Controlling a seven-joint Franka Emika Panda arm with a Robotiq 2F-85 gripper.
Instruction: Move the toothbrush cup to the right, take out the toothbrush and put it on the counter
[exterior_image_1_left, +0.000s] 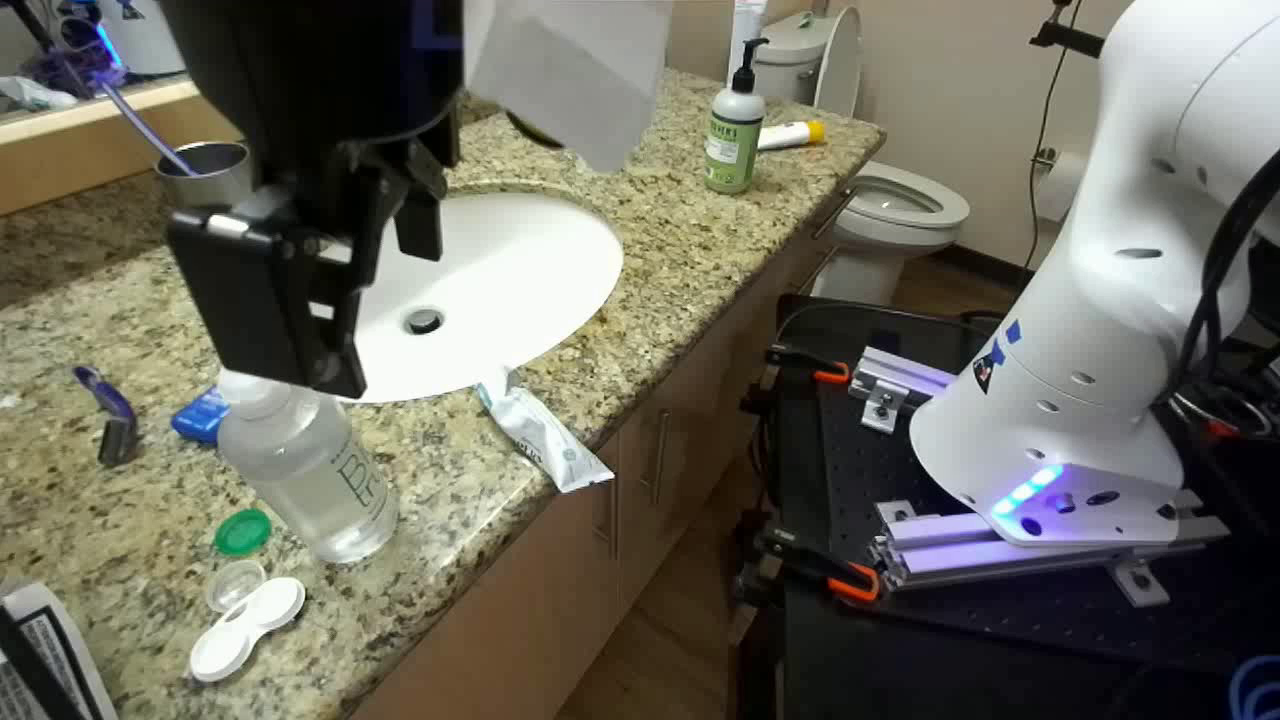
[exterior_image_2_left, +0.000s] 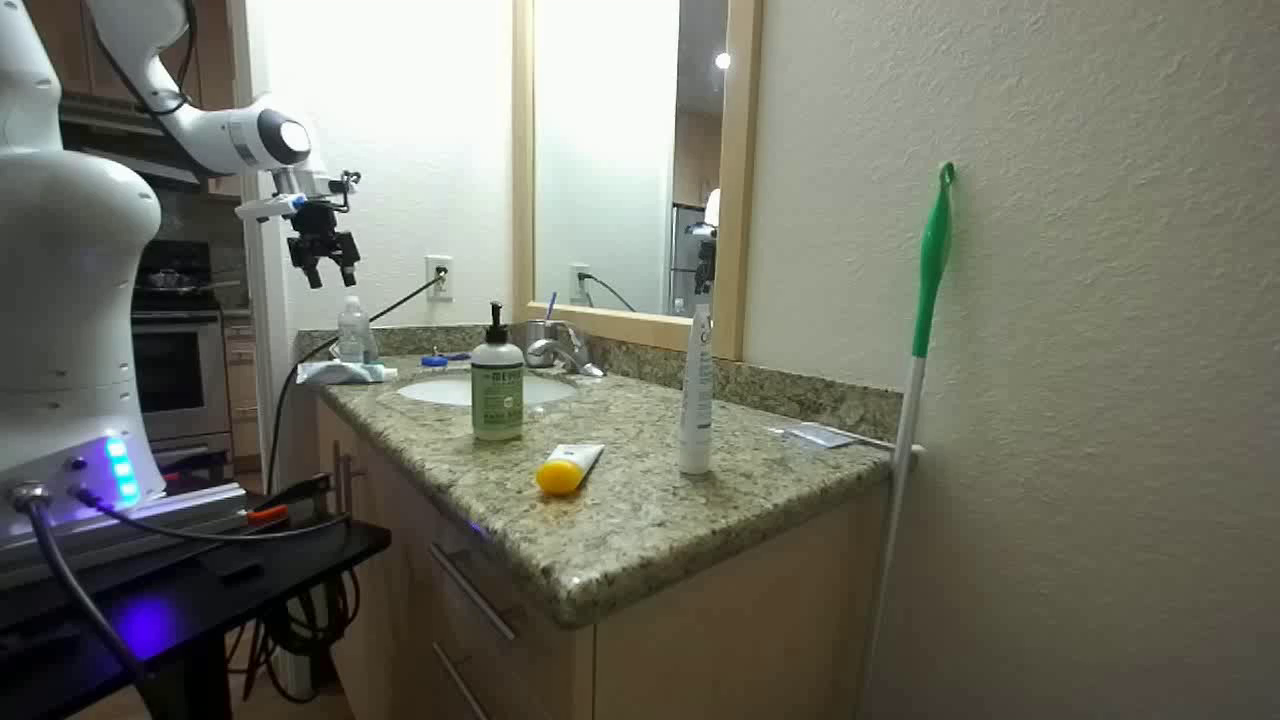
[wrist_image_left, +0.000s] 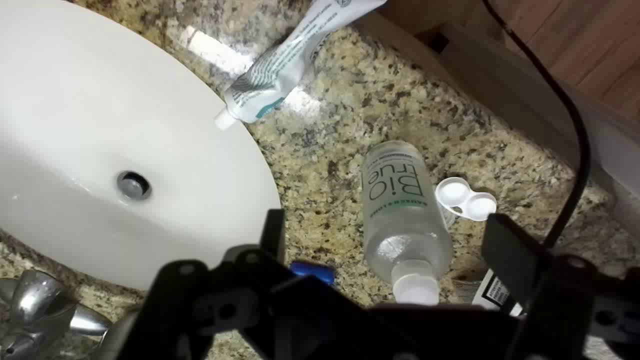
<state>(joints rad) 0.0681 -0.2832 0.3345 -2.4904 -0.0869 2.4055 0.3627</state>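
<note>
The dark grey metallic toothbrush cup (exterior_image_1_left: 218, 178) stands upright at the back of the counter (exterior_image_1_left: 690, 240), near the mirror. It also shows beside the faucet in an exterior view (exterior_image_2_left: 538, 345). The thin bluish toothbrush (exterior_image_1_left: 145, 125) leans in the cup, its upper part sticking out; its tip shows in an exterior view (exterior_image_2_left: 551, 303). My gripper (exterior_image_1_left: 362, 310) is open and empty, high above the counter, apart from the cup. In the wrist view the gripper (wrist_image_left: 386, 225) has the clear bottle below and between its fingers. The toothbrush is out of the wrist view.
A clear bottle (wrist_image_left: 405, 215) stands below the gripper. A white tube (wrist_image_left: 280, 70) lies by the sink (wrist_image_left: 210, 150). A blue item (exterior_image_1_left: 200, 415), razor (exterior_image_1_left: 110, 415) and lens case (exterior_image_1_left: 245, 630) lie nearby. The faucet (exterior_image_2_left: 565, 350) is beside the cup. A green soap bottle (exterior_image_2_left: 497, 390) stands farther along.
</note>
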